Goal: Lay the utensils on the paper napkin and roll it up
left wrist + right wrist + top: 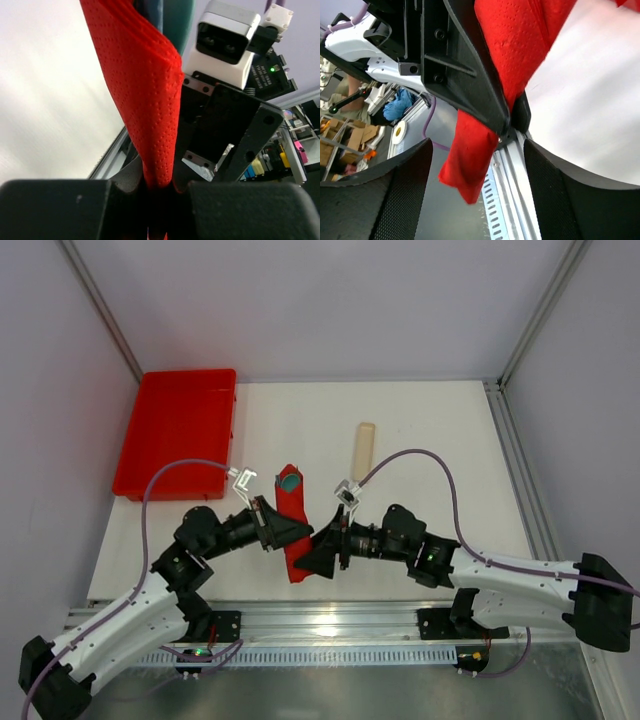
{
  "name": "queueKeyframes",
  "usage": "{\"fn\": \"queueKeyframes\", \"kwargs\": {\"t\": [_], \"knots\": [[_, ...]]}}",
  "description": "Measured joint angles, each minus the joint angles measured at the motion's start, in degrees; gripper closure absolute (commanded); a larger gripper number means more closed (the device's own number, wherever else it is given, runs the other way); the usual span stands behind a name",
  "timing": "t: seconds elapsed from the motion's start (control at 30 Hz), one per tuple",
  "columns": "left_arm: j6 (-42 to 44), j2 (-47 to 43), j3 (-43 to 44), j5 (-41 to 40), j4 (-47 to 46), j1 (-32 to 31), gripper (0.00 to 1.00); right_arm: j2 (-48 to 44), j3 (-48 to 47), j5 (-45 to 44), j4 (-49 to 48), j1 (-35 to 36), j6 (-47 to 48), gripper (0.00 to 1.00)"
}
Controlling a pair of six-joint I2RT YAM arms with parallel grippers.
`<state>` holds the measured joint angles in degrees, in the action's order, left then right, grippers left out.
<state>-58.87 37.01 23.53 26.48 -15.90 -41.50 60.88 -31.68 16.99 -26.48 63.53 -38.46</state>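
Observation:
The red paper napkin (pixel 293 522) is rolled into a long bundle, held up near the table's front middle. A teal utensil end (pixel 289 482) pokes out of its far end. My left gripper (pixel 284 533) is shut on the roll from the left. In the left wrist view the jaws (pixel 160 192) pinch the dotted napkin (pixel 150 100), with teal utensils (pixel 172 20) showing above it. My right gripper (pixel 318 555) is open at the roll's near end. In the right wrist view its fingers (pixel 405 195) stand wide apart around the hanging napkin end (pixel 470 160).
A big red plastic tray (pixel 178 430) lies at the back left. A pale beige strip (pixel 363 448) lies behind the grippers, right of centre. The metal rail (pixel 330 620) runs along the near edge. Grey walls close in on three sides.

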Motion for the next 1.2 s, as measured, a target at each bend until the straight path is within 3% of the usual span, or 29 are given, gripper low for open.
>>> {"fn": "queueKeyframes", "kwargs": {"t": [0.2,0.33,0.47,0.63,0.77,1.03,1.2], "knots": [[5.55,0.00,4.13,0.04,9.81,1.57,1.00,-13.22,1.25,-8.11,11.47,0.00,-0.83,0.22],[8.13,0.44,5.60,1.73,13.38,4.09,1.00,-23.19,0.61,-21.22,25.38,-0.02,-5.18,0.22],[10.73,2.34,7.10,2.38,17.33,6.78,1.00,-26.75,-2.54,-31.08,40.79,-0.31,-8.50,0.22],[16.00,11.87,16.13,2.29,25.51,13.73,1.00,-19.82,-13.31,-36.15,55.58,-1.22,-8.31,0.22],[20.59,21.97,25.00,-1.01,31.21,20.96,1.00,-11.15,-20.81,-36.92,60.87,-2.95,-5.55,0.22],[31.87,42.58,45.81,-11.69,43.08,33.57,1.00,0.11,-25.29,-26.58,68.89,-11.19,2.23,0.23],[47.01,58.64,69.77,-23.23,53.79,39.50,1.00,4.26,-30.88,-18.58,73.72,-15.08,4.35,0.24]]}}
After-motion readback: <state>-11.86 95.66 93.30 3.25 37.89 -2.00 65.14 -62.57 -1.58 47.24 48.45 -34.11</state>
